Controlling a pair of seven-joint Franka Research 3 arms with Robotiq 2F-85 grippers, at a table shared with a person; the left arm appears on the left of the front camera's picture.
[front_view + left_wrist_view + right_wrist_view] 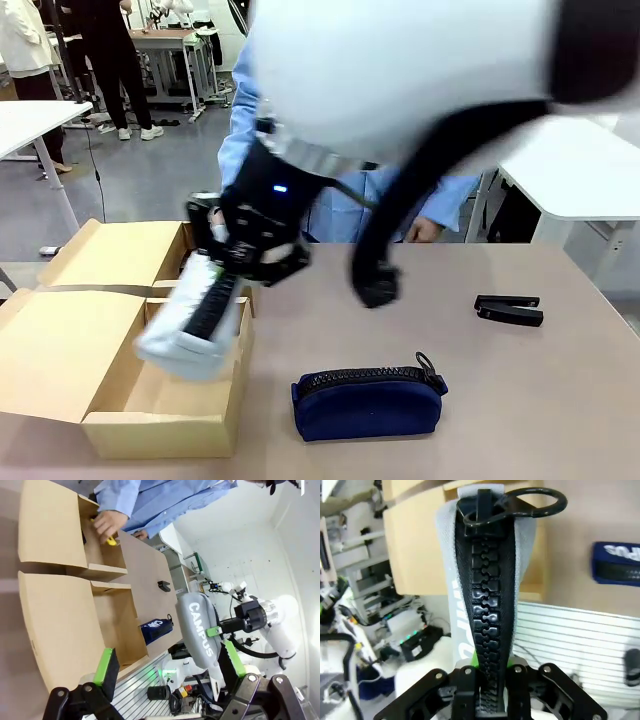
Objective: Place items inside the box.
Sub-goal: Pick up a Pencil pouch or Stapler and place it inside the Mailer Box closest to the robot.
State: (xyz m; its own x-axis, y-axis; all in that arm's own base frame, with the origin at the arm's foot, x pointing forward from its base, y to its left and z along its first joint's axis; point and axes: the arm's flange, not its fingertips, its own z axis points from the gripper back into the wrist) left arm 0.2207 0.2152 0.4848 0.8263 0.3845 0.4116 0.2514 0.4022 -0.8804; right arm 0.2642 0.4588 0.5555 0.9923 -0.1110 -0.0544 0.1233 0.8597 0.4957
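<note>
the cardboard box (160, 436) stands open on the robot's left part of the table (540, 400), with its flaps folded outward. the near part of its floor is bare brown card. in the left wrist view a person's hand (106, 524) reaches into a second box behind the first and has the yellow knife (113, 541) at its fingers. a small dark thing (84, 536) lies by the wall next to it, too small to name.

the grey pouch (193, 322) is in the air at the right rim of the box, tilted, with its low end toward the near side. it is blurred, and one cannot tell whether it touches the rim. the right gripper (233, 268) is clamped on its upper end. in the right wrist view this gripper (489, 682) presses together on the pouch (447, 565) along its thick black zip (487, 605), and a black ring pull (535, 502) sits at the far end. the side of the pouch (196, 630) carries the white letters "campus".

the navy pouch (368, 405) lies flat on the table, to the right of the box and apart from it, zip upward. the stapler (509, 310) lies well apart, toward the far right.

the left gripper (170, 664) hangs beside the box with its green pads wide apart and nothing between them.
</note>
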